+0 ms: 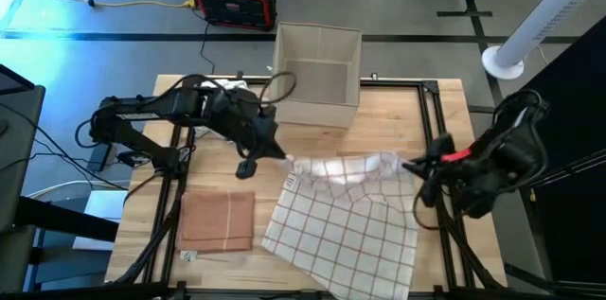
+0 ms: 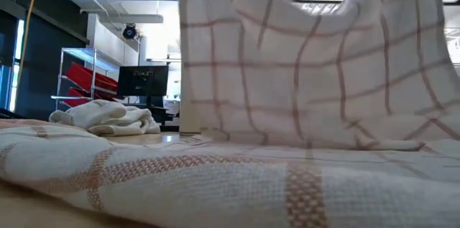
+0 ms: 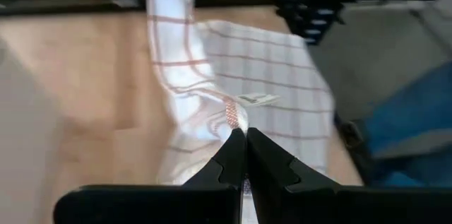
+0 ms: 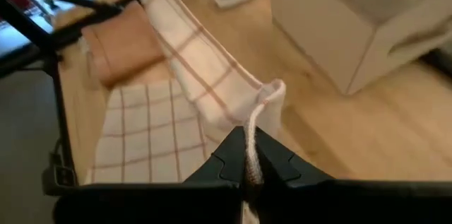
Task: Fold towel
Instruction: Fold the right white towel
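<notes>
Fold is at an early stage, my read: both far corners of the towel point(image 1: 341, 220) are picked up, nothing is laid over yet. Left gripper point(image 1: 281, 153) is pinching one far corner, fingers pressed together on the cloth with a bit of hem poking out past the tips in the left wrist view. Right gripper point(image 1: 409, 165) is doing the same at the other far corner; the right wrist view shows a bunched tip of fabric sticking up between its closed fingers. The far edge hangs slack between the two grips, sagging in the middle, while the rest of the towel lies on the table toward the near edge, right of centre, with the near edge apparently overhanging the table's near edge. The low view shows the raised part hanging like a curtain and the flat part in front of it. Left to do, judging from this: carry the lifted edge over to the near edge, lay it down, let go, then probably a second fold. Towel is white with a thin reddish-brown grid, light weave, drapes easily, a bit skewed to the table edges. Also on the table: a folded brown cloth point(image 1: 218, 220) near the left near corner, a box point(image 1: 317, 75) at the far edge, and a crumpled white cloth point(image 2: 106, 117) to the left of the box.
</notes>
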Available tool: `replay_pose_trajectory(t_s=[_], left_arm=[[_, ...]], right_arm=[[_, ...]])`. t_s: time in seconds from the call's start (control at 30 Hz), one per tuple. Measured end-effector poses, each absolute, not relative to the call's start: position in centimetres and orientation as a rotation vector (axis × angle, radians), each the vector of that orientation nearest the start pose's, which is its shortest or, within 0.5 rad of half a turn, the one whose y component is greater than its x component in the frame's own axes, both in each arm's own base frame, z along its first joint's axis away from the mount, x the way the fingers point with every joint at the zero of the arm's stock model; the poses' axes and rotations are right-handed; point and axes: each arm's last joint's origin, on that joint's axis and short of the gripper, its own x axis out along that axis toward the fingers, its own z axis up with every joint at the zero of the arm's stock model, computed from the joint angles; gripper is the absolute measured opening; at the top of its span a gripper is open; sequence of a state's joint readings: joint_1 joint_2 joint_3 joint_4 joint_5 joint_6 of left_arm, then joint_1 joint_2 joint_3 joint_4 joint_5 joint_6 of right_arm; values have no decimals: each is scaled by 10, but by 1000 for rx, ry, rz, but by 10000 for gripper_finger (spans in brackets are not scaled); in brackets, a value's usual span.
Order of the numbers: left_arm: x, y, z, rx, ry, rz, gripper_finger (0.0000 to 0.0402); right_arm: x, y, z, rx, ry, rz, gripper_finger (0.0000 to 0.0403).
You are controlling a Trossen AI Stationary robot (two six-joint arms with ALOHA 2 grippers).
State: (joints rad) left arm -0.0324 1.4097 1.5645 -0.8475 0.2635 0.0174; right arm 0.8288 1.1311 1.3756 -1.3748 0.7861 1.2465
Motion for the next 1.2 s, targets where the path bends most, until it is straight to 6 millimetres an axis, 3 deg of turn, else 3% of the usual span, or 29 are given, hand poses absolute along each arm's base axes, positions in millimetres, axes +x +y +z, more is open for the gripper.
replay_pose_trajectory(t_s=[0.17, 0.3, 0.4, 0.57, 0.77, 1.03, 1.2], left_arm=[[301, -8, 356, -236, 660, -366, 0], [304, 25, 340, -319, 624, -250, 0], [297, 54, 334, -300, 665, -95, 0], [278, 95, 335, -181, 695, 117, 0], [253, 132, 344, -51, 689, 311, 0], [205, 144, 374, 59, 632, 453, 0], [192, 147, 388, 110, 540, 474, 0]], right_arm=[[134, 103, 349, 396, 656, -308, 0], [129, 81, 334, 401, 656, -237, 0], [115, 57, 326, 388, 654, -285, 0], [86, 18, 328, 360, 504, -539, 0], [67, -2, 344, 233, 290, -722, 0], [69, -5, 345, 150, 328, -725, 0], [70, -8, 354, 89, 236, -827, 0]])
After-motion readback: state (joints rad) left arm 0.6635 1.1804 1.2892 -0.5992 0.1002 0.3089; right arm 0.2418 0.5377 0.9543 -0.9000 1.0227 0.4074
